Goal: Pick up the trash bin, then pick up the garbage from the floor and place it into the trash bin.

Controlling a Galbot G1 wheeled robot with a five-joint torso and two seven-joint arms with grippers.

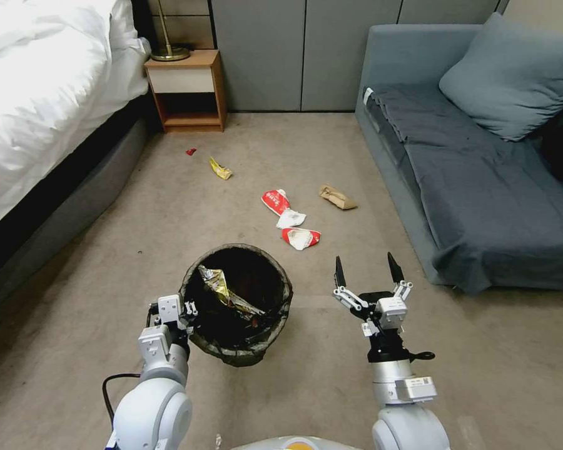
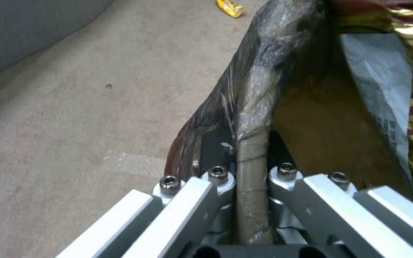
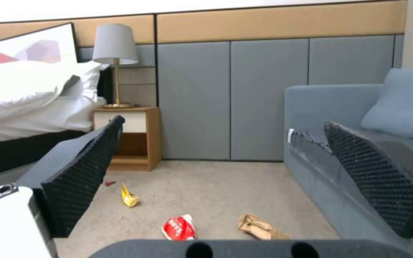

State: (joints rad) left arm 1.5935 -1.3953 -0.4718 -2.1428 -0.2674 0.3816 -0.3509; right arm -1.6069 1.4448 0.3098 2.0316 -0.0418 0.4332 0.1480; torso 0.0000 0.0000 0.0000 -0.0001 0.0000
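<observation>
— Clamping what, the left gripper [image 2: 252,172]?
— The bin [image 1: 236,304] by its left rim, liner pinched between the fingers; gold foil wrapper [image 1: 228,292] inside, print unreadable.
— Right gripper [image 1: 368,270]?
— Spread wide, empty, beside the bin above carpet [image 1: 169,212].
— Litter?
— Ahead on the floor: red-and-white wrappers [image 1: 276,201], lettering illegible, tissue [image 1: 291,219], paper bag [image 1: 337,197], yellow wrapper [image 1: 220,169], red scrap [image 1: 191,151].

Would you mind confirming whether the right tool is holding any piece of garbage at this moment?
No, the right tool hangs open and empty above the carpet, short of the red-and-white wrapper lying on the floor.
</observation>
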